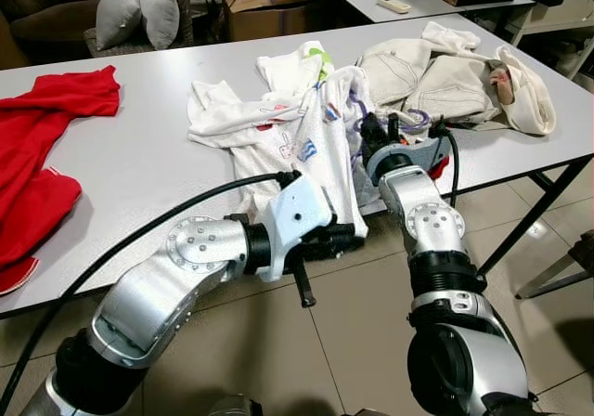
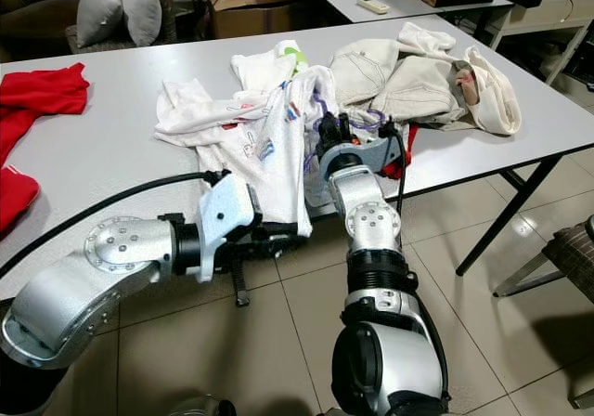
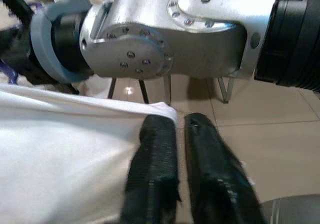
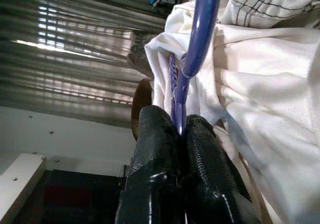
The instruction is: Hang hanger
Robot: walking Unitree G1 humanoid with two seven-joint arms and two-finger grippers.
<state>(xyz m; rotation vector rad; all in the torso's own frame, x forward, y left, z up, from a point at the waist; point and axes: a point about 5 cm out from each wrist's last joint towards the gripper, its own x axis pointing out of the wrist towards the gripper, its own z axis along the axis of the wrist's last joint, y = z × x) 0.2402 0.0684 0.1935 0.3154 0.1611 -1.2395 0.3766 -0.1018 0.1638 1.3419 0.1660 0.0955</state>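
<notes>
Our right tool [image 4: 181,134] reaches up to the table's [image 1: 139,156] near edge, pinching the purple hanger [image 4: 197,39] tucked in the white shirt [image 1: 306,137]. Our left arm bends across below that edge, its tool [image 3: 180,149] open beside the shirt's hanging hem.

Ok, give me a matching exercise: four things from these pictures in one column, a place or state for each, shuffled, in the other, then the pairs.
Things
1. purple hanger
2. red garment
3. white printed T-shirt
4. cream jacket

Places or states
A. spread at the table's far left
B. pinched between the right gripper's fingers
C. heaped on the table's right end
D. hem hanging over the table edge at the left gripper

Pairs: 1-B, 2-A, 3-D, 4-C
</notes>
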